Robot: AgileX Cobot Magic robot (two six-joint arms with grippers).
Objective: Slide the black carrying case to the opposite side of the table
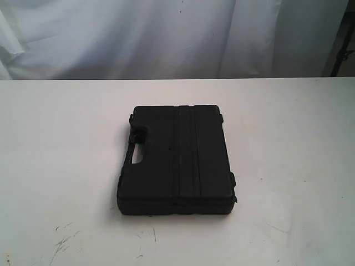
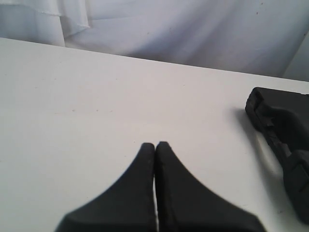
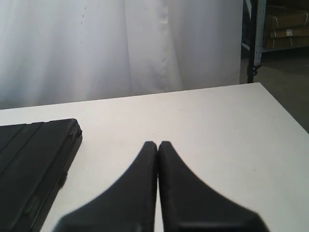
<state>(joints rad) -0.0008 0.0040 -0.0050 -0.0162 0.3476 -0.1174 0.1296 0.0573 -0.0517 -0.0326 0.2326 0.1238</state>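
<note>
I am holding my left gripper with its two black fingers pressed together, tips touching and pinching nothing. My right gripper is sitting the same way, closed on air. Both are poised over the bare white table. The black case is lying flat and closed between my two sets of fingers, off to the side of each and touching neither. Its handle cutout is facing my left fingers. I am judging that closed tips suit a push better than a grasp, since the job is a slide. Beyond the fingertips the table is running on to a white curtain. I am finding no brand, label or writing readable on the case.
</note>
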